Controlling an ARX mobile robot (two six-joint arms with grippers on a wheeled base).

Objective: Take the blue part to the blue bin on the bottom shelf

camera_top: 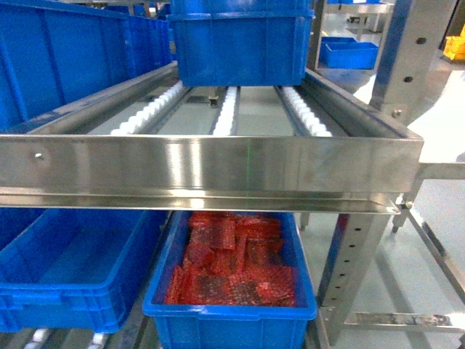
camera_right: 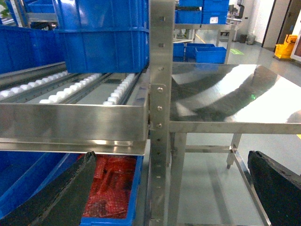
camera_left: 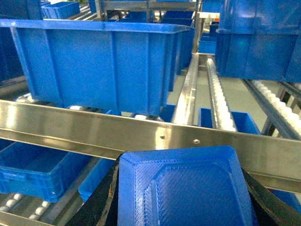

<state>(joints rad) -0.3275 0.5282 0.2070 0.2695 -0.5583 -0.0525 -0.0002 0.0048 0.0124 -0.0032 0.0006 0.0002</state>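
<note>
The blue part (camera_left: pixel 183 188) sits clamped between the left tool's (camera_left: pixel 181 197) fingers; the right tool (camera_right: pixel 169 188) gapes wide, holding nothing.

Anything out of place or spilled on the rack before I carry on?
Nothing stands out. The blue part sits squarely in the left gripper, the red parts stay inside their bin, and no rail looks bent.

Factory: roller racks (camera_top: pixel 227 109), blue bins (camera_top: pixel 65 265)
</note>
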